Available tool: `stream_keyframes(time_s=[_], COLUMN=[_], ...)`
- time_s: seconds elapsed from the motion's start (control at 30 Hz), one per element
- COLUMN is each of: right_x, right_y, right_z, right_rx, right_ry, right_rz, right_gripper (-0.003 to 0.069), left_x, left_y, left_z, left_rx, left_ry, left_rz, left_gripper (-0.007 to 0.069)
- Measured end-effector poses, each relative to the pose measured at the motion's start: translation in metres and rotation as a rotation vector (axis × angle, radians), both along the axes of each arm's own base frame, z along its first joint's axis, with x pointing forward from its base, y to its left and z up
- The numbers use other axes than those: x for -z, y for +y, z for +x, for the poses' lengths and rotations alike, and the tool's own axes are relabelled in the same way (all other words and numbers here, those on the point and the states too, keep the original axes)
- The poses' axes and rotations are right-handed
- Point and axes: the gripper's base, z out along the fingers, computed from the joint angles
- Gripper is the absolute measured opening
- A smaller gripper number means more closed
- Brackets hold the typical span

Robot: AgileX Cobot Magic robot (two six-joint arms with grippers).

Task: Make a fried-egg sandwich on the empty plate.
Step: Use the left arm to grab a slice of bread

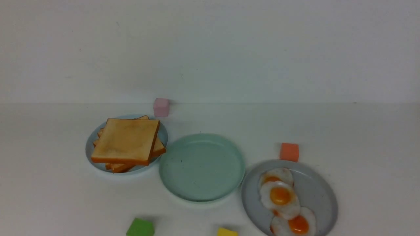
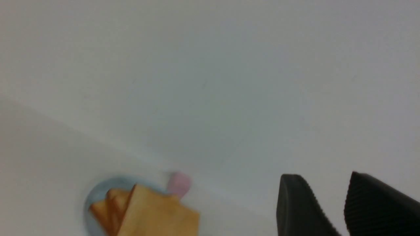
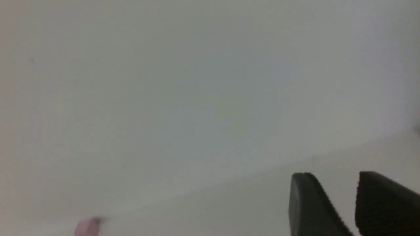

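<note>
While the left jaws and right jaws stand open and empty, a deep grip on the toast stack (image 1: 126, 141) ahead could lift two slices.

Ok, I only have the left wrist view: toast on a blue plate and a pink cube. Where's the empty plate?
Observer: The mint plate sits just right of the blue plate in the front view, with nothing on it.
Operator: And the eggs?
Observer: Three eggs overlap on a grey plate, to the right of the mint plate and nearer the robot.
Operator: Is the right claw holding anything?
Observer: No. The right claw is open, with nothing between its jaws.
</note>
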Motion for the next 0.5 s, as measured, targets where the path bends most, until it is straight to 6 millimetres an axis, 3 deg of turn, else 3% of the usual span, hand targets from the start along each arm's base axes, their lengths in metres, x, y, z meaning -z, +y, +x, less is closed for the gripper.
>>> stream_keyframes(time_s=[0.17,0.3,0.37,0.5], right_x=[0.036,0.057,0.063,0.067], right_y=[0.020,0.039,0.045,0.050], right_z=[0.010,0.008,0.007,0.005], right_rx=[-0.168,-0.350,-0.425,-0.482], right_ry=[0.197,0.390,0.462,0.515], right_rz=[0.125,0.106,0.084,0.076], right_gripper=[0.0241,0.0241,0.0241,0.0242], left_x=[0.038,0.063,0.075,0.080], left_y=[-0.003,-0.008,-0.011,-0.013], left_z=[0.037,0.064,0.084,0.119], left_rx=[0.007,0.018,0.032,0.070], left_ry=[0.249,0.463,0.595,0.741], left_rz=[-0.024,-0.093,-0.104,-0.071], left_gripper=[0.0238,0.0238,0.0238,0.0238])
